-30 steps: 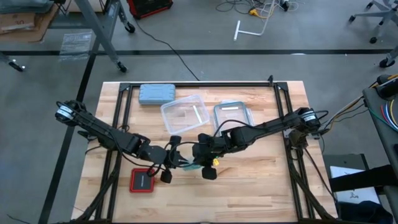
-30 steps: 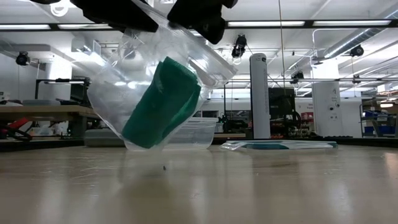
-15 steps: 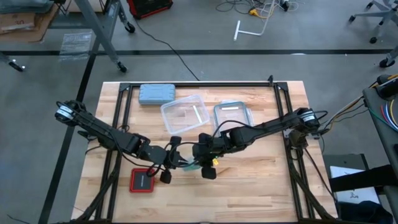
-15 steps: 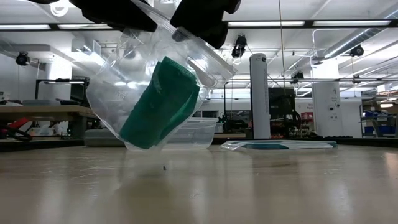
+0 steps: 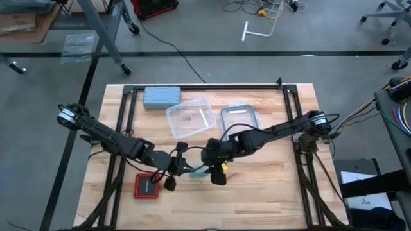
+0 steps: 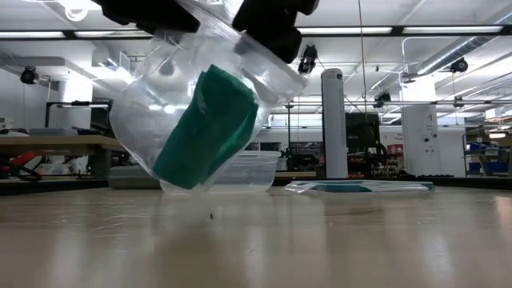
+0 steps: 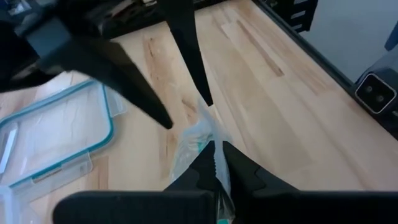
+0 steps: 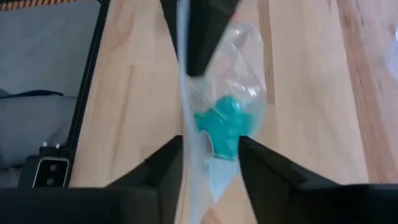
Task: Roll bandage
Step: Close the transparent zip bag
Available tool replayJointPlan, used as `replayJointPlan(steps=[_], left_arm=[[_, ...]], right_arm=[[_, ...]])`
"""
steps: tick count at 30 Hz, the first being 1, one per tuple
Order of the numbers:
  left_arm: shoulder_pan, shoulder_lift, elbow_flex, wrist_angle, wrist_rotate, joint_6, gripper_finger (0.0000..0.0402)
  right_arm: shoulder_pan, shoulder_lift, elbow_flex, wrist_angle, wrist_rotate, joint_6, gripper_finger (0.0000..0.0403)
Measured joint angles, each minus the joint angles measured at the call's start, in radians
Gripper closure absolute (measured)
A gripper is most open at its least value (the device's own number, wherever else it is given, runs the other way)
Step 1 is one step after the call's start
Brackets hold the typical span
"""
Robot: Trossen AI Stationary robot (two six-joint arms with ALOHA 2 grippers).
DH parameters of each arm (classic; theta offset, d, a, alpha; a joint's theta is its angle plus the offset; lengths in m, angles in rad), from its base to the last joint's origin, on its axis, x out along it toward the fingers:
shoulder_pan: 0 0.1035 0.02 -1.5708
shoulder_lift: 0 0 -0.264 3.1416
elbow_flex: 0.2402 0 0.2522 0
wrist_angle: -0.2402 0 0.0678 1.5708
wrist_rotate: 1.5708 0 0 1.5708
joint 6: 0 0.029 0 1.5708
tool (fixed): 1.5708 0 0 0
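Bandage (image 6: 206, 128) is sitting inside a clear plastic bag (image 6: 172, 88), bunched up teal, hanging a little above the surface (image 6: 320, 240) in the low view's upper left. Both arms meet at lower centre of the high view, bag strung between them.

Left gripper (image 7: 214, 163) is clamped on the bag's edge, fingers pressed together with the film pinched between them. Right gripper (image 8: 211, 155) looks like it has the opposite lip, with film running between its fingers, but the fingers sit apart in its own view, so I can't tell if it's really clenched.

My take: the step in hand is getting the bandage out of the bag before any rolling can happen. To do it well, I'd keep the two grips on opposite lips and pull them apart evenly so the mouth actually opens, then tip so the cloth slides out onto bare wood, not onto the red pad (image 5: 146, 186) or toward the tub (image 5: 190, 117) and lid (image 5: 240, 119) farther up the frame. Thin film slips easily, so go slow.
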Motion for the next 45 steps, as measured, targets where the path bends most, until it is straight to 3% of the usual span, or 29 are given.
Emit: replayJointPlan(steps=[4,7,13,24,30,34,40,45], left_arm=[[0.000,0.000,0.000,0.017,0.000,0.006,0.0401],[0.000,0.000,0.000,0.016,0.000,0.006,0.0401],[0.000,0.000,0.000,0.016,-0.001,0.005,0.0401],[0.000,-0.001,0.000,0.038,-0.003,0.005,0.0401],[0.000,-0.001,0.000,0.062,-0.003,0.021,0.0401],[0.000,-0.001,0.000,0.068,-0.003,0.024,0.0401],[0.000,-0.001,0.000,0.069,-0.003,0.024,0.0401],[0.000,-0.001,0.000,0.070,-0.003,0.024,0.0401]], right_arm=[[0.001,0.007,0.000,-0.009,0.000,0.009,0.0223],[0.004,0.012,0.000,-0.007,0.003,0.011,0.0236],[0.017,0.011,0.000,-0.006,0.011,-0.017,0.0387],[0.023,-0.027,0.000,-0.061,0.006,0.045,0.0279],[0.031,-0.029,0.000,-0.092,0.009,0.055,0.0250],[0.038,-0.029,0.000,-0.080,0.057,0.060,0.0267],[0.052,-0.029,0.000,-0.077,0.087,0.035,0.0388],[0.053,-0.047,0.000,-0.097,0.063,0.061,0.0350]])
